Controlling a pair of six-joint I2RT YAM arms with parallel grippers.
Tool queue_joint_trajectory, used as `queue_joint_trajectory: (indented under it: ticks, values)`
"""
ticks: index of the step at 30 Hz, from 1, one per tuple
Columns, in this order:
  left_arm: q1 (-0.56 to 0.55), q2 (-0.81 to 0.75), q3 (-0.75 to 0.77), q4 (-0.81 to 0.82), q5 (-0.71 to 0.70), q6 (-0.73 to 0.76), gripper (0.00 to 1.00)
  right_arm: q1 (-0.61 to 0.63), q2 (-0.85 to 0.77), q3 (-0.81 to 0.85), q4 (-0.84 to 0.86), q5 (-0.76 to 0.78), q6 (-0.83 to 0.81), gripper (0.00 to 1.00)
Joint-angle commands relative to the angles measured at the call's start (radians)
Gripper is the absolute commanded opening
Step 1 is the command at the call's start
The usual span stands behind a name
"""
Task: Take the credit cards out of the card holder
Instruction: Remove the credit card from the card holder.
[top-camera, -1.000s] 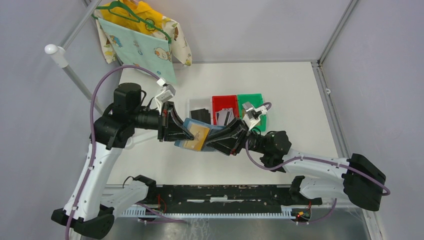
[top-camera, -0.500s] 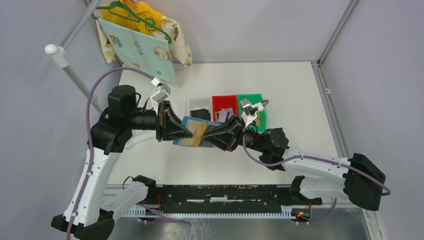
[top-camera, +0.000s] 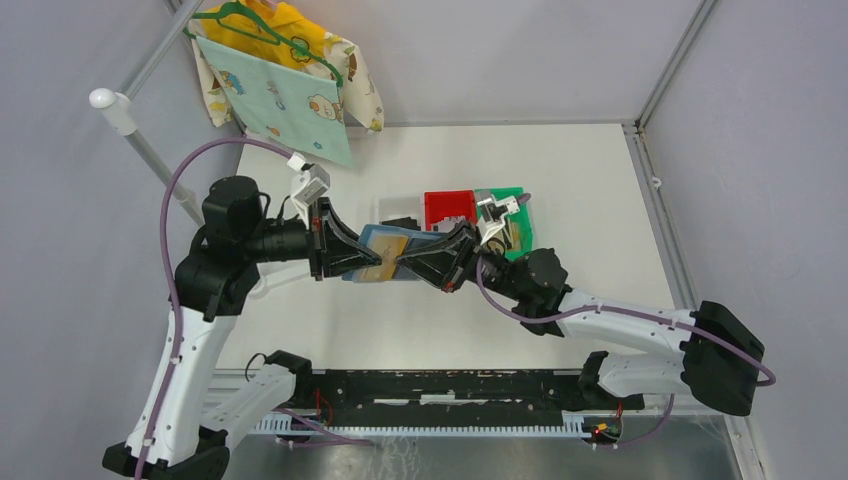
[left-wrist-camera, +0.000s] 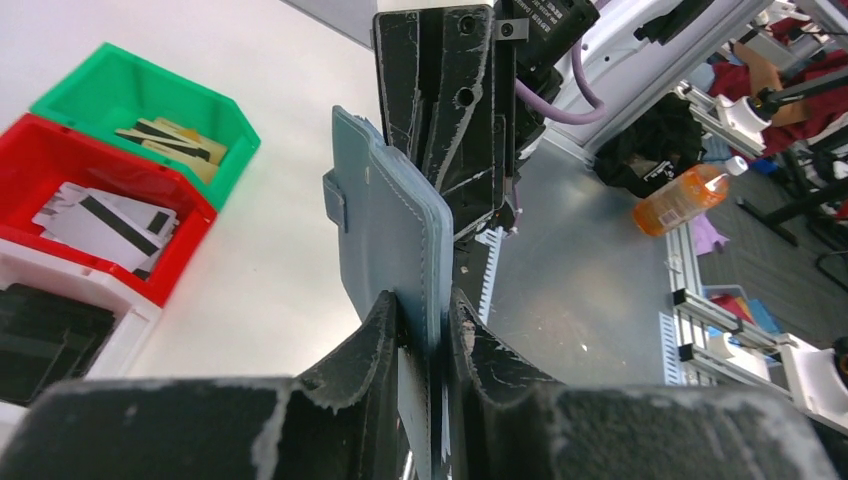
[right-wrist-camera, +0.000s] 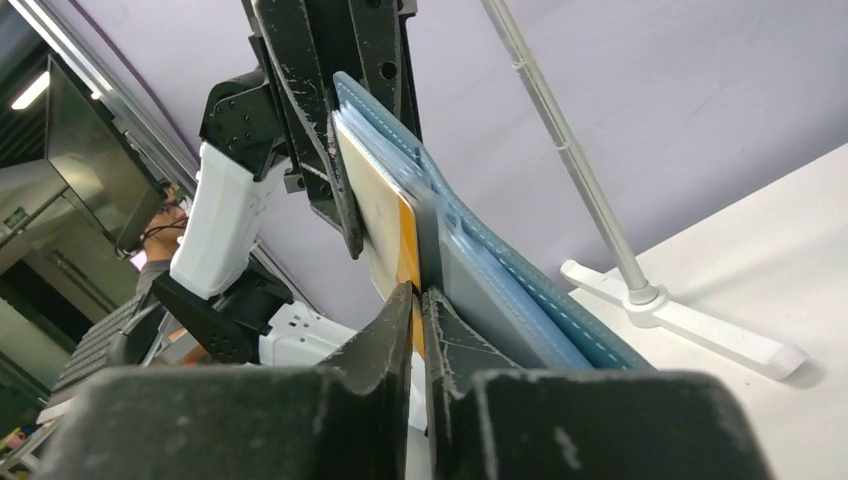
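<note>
The slate-blue card holder (top-camera: 378, 238) hangs in the air between both grippers, in front of the bins. My left gripper (top-camera: 372, 268) is shut on its left edge; in the left wrist view the fingers clamp the holder (left-wrist-camera: 392, 225) at the left gripper (left-wrist-camera: 425, 318). My right gripper (top-camera: 408, 266) is shut on a gold-tan credit card (top-camera: 389, 258) that sticks out of the holder. In the right wrist view the right gripper (right-wrist-camera: 416, 297) pinches the card (right-wrist-camera: 384, 228), with the holder (right-wrist-camera: 505, 275) beside it. Other cards lie in the bins.
A white bin (top-camera: 386, 209) with black cards, a red bin (top-camera: 449, 198) with white-grey cards and a green bin (top-camera: 512, 196) with tan cards stand behind the grippers. A patterned cloth (top-camera: 280, 90) hangs at the back left. A white post (top-camera: 112, 108) stands at the left.
Both grippers moved left and toward the back, carrying the holder with them. The right wrist now covers more of the red and green bins. The left grip stayed shut; the right one closed from partly open.
</note>
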Motion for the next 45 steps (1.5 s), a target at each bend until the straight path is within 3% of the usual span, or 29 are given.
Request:
queue_joint_trajectory:
  ticks: [1, 13, 25, 29, 35, 41, 45]
  values:
    - [-0.038, -0.009, -0.004, 0.053, 0.107, -0.066, 0.07, 0.024, 0.030, 0.079, -0.001, 0.051, -0.012, 0.02]
    - [-0.037, 0.013, 0.087, -0.045, 0.071, 0.031, 0.02, -0.015, -0.160, -0.088, -0.092, 0.122, -0.066, 0.00]
    - [-0.038, 0.015, 0.091, 0.003, 0.058, -0.016, 0.02, -0.017, -0.135, -0.093, -0.013, 0.060, -0.025, 0.00]
    - [-0.038, 0.020, 0.094, 0.010, 0.020, -0.018, 0.02, -0.016, -0.075, -0.067, 0.069, -0.001, 0.033, 0.32]
    - [-0.037, 0.021, 0.100, 0.044, 0.025, -0.067, 0.02, -0.017, -0.016, -0.067, 0.201, -0.018, 0.106, 0.46]
    - [-0.037, 0.020, 0.086, 0.045, 0.038, -0.069, 0.02, -0.016, 0.015, -0.037, 0.291, -0.040, 0.151, 0.44]
    - [-0.038, 0.023, 0.086, 0.043, 0.053, -0.074, 0.02, -0.017, 0.032, -0.017, 0.303, -0.052, 0.168, 0.34]
